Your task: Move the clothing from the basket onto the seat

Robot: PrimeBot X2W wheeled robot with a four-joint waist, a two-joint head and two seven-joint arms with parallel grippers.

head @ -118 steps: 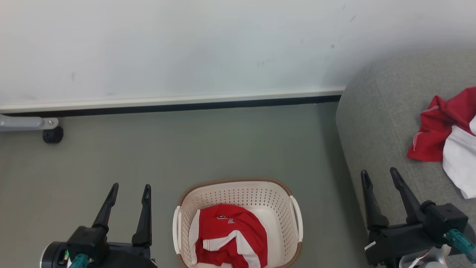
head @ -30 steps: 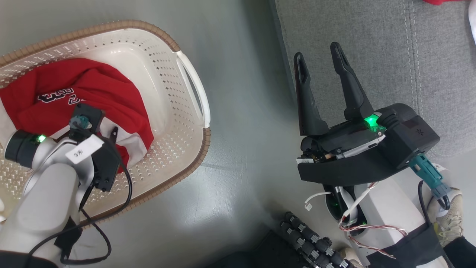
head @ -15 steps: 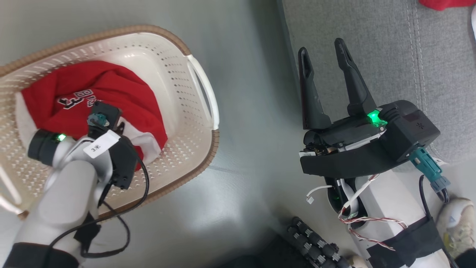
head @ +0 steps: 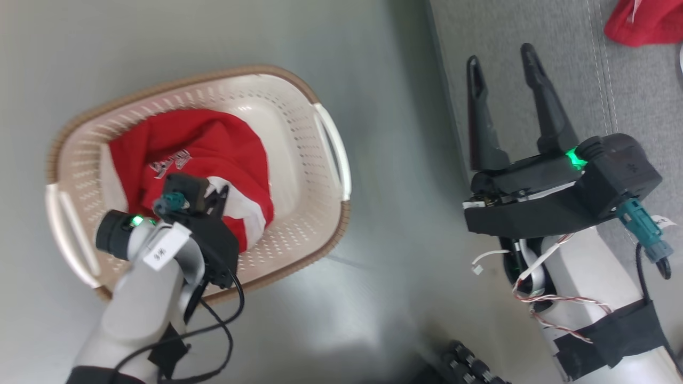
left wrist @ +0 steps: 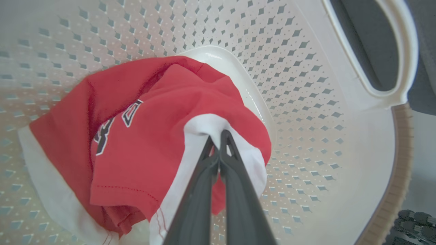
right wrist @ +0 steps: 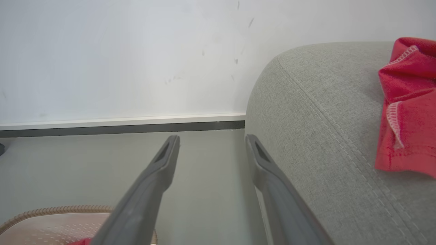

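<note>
Head view looks down on the grey sofa (head: 640,96) at the right, where one red garment (head: 640,24) lies near the top corner, and on the cream basket (head: 304,160) standing on the floor (head: 389,213) near the sofa. Red and white clothing (head: 213,138) sits bunched inside the basket, and the left gripper (left wrist: 218,137) reaches down into it, its two fingers pinched together on the white stripe of the cloth. Over the sofa's edge the right gripper (head: 500,56) hangs with fingers spread apart, holding nothing.
</note>
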